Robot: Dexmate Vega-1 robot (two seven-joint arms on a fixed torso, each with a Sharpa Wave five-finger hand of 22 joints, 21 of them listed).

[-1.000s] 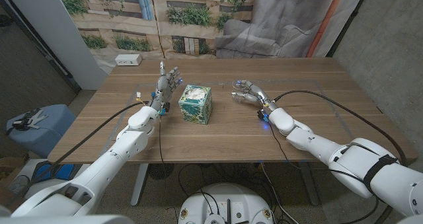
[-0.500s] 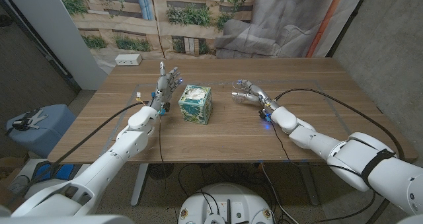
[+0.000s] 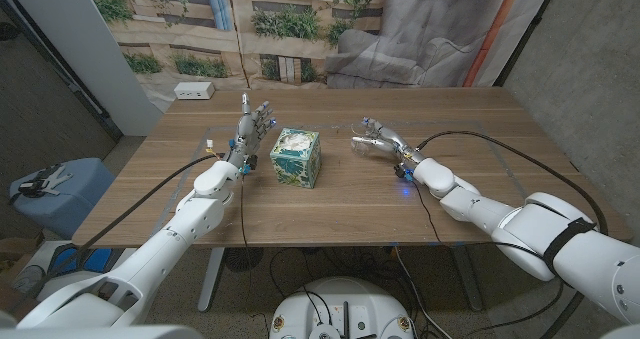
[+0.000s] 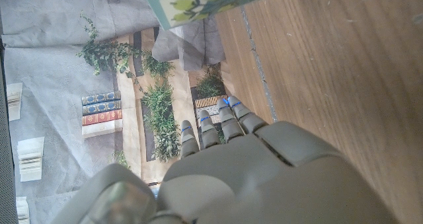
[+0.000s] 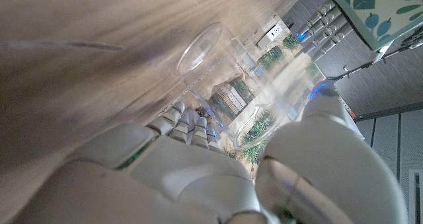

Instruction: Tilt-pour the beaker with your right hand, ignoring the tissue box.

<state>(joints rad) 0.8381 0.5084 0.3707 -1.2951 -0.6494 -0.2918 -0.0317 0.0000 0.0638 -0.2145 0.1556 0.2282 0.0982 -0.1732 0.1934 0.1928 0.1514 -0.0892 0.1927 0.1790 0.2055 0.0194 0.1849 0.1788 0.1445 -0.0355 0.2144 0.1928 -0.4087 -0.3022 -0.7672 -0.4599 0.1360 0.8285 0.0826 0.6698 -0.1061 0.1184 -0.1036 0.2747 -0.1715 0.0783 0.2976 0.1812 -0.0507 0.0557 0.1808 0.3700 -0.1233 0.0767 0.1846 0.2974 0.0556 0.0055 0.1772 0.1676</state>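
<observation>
Tabletop (image 3: 330, 204), wooden, across the middle of the head frame. Both arms in from the bottom corners, the right one reaching to right of centre, the left one to left of centre.

Tissue box (image 3: 296, 157) next in size: green-patterned cube, just left of frame centre, standing between the two hands. To be left alone.

Left hand (image 3: 255, 124) just beside the box, up and to its left, upright with fingers apart and holding nothing; same spread fingers reaching up the middle of the left wrist frame.

Right hand (image 3: 378, 139) right of centre and a little above mid-height, well apart from the box. Open around the beaker (image 5: 225, 78): fingers on one side of the clear wall, thumb on the other, plain in the right wrist frame. Glass faint but visible in the head frame, at the fingers.

Smallest and decisive: the beaker's lie. Long axis running from the open hand, lower right of centre in the right wrist frame, up-left to the round base in the upper middle, with the wood behind it. Base beyond the fingertips, body between the open fingers and thumb, so nothing left to reach for. Cannot tell whether it is leaned over or whether the base touches the table. Next move likely the open hand drawing back from the beaker, with the box far enough off to the left to stay out of it.
</observation>
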